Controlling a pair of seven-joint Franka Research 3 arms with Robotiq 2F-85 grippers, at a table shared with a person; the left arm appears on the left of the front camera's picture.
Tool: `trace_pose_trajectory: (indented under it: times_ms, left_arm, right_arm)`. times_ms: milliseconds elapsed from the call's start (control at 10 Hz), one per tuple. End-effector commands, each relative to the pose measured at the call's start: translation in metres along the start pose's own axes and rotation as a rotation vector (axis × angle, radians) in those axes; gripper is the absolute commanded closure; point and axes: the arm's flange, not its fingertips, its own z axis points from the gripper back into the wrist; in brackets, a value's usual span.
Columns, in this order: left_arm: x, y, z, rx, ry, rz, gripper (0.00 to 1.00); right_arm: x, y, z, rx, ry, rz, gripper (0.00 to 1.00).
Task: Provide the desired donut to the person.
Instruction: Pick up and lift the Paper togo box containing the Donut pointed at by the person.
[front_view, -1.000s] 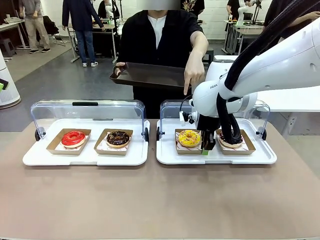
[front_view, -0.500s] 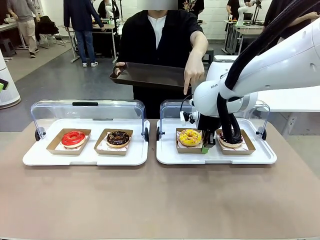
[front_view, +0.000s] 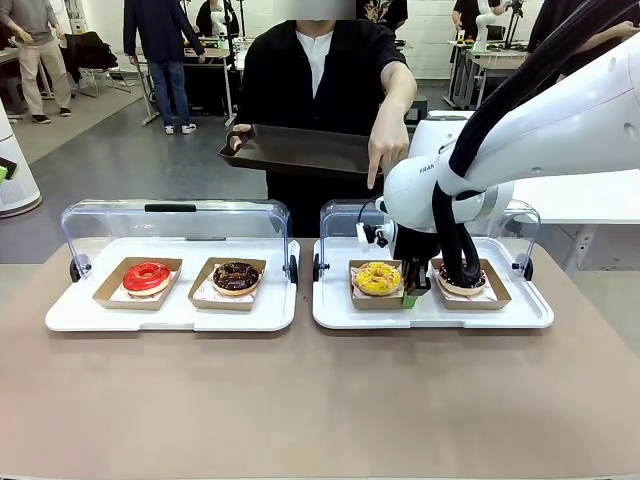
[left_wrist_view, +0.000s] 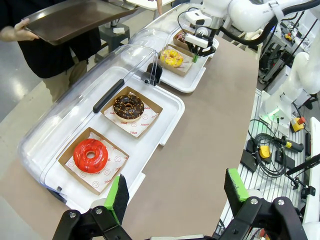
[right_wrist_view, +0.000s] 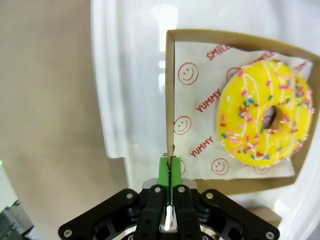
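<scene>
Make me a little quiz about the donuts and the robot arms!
1. True or false: the right gripper is shut on the edge of the yellow donut's cardboard box.
2. Which donut sits right beside the red donut? A chocolate donut; B pink donut; C green donut.
3. Fill in: the left gripper's jaws stand ____.
Key: 1 true; 2 A; 3 open.

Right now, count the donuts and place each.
4. Red donut and chocolate donut on the left tray; yellow donut and dark donut, partly hidden behind the right arm, on the right tray.
</scene>
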Motion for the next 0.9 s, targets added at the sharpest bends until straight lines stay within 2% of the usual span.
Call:
trace_pose_trajectory:
  times_ms: [0, 300, 500, 800]
  left_arm:
    - [0.000, 0.000, 0.000, -0.004, -0.007, -0.003, 0.00]
    - [0.000, 0.000, 0.000, -0.004, -0.007, -0.003, 0.00]
    - [0.000, 0.000, 0.000, -0.004, -0.007, -0.003, 0.00]
    - [0.000, 0.000, 0.000, -0.004, -0.007, -0.003, 0.00]
  right_arm:
    - [0.013, 0.032, 0.036, 0.020, 0.022, 0.029, 1.00]
    - [0.022, 0.085, 0.099, 0.012, 0.038, -0.035, 1.00]
    - [0.030, 0.121, 0.137, -0.006, 0.045, -0.018, 1.00]
    - [0.050, 0.148, 0.213, -0.045, 0.062, -0.028, 1.00]
